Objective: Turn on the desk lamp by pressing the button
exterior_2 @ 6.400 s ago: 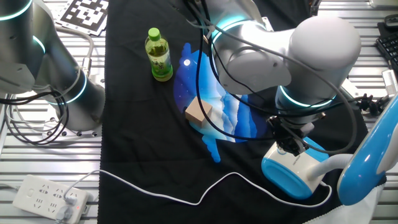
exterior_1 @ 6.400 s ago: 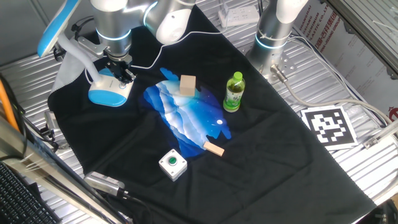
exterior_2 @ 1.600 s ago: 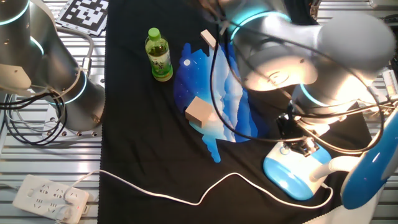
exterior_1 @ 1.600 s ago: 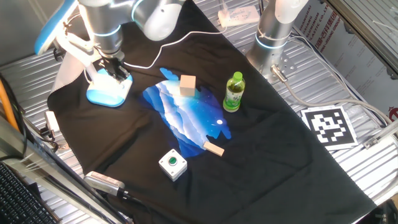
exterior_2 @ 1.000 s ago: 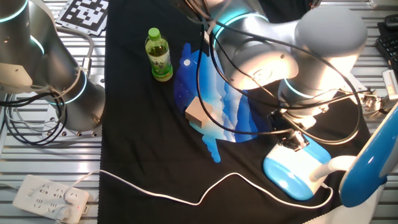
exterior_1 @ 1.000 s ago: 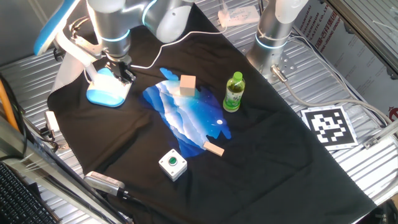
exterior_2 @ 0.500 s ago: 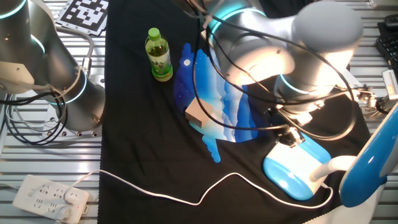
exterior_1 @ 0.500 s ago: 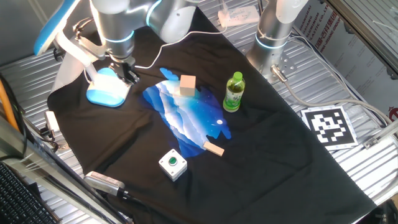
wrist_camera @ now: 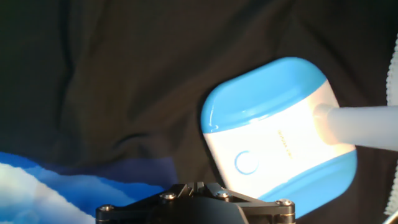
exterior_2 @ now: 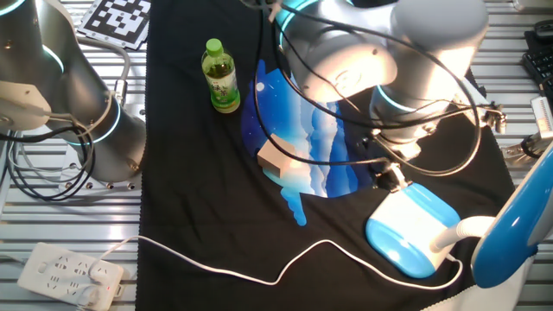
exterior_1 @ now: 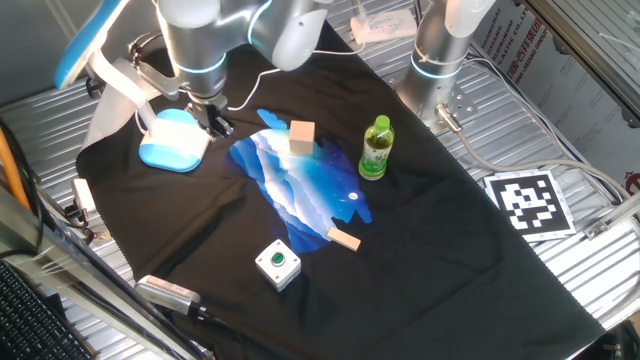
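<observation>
- Desk lamp (exterior_1: 170, 135) sits at the corner of the black cloth (exterior_1: 300, 250), its rounded blue-and-white base flat on the fabric, the white neck (exterior_2: 471, 229) curving up to the long blue head (exterior_1: 88, 45).
- Button (wrist_camera: 247, 163) shows in the hand view as a small pale ring on the white band of the base; nothing touches it.
- Gripper (exterior_1: 215, 118) now hangs beside the base, on the side toward the blue printed patch (exterior_1: 300, 185). A second ago it was right over the base, and earlier still it stood on top of it, so the arm has drawn off sideways.
- In the other fixed view the fingertips (exterior_2: 386, 177) are off the edge of the base, over the cloth.
- The fingers are closed; their tips show together in the hand view, though both fixed views are too small to judge.
- Lamp head looks the same blue as before; warm light now falls on the base and the arm, so the light is on.
- My reading: either the press has been made and the arm is backing off, or it missed and must come back over the ring.
- Green bottle (exterior_1: 375, 148), wooden block (exterior_1: 302, 137) and the green push switch in its white box (exterior_1: 277, 264) lie well apart from the lamp.
</observation>
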Controlling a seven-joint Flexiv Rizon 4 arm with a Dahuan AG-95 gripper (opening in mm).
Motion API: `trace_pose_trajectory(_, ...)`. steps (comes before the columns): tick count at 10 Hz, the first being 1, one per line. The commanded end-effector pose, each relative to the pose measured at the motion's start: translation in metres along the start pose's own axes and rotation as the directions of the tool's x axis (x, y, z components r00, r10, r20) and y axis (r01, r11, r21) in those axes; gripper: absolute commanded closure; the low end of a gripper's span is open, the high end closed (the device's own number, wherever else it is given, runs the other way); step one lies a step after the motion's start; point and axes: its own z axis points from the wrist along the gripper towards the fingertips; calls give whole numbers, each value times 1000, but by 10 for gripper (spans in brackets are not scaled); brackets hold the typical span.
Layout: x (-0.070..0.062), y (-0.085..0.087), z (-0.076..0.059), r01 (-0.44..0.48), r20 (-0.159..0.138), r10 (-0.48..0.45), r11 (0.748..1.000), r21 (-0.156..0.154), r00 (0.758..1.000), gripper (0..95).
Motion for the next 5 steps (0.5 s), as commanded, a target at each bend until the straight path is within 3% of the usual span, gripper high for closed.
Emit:
trace_pose_trajectory(1, 5, 17, -1, -10, -4, 10, 1000, -11, 1000, 950)
trace_pose_trajectory(2, 6, 21, -2, -19, -7, 18, 1000, -24, 1000, 950)
trace_pose_trajectory(5, 13, 52, -16, -45, -7, 44, 993, -110, 999, 950)
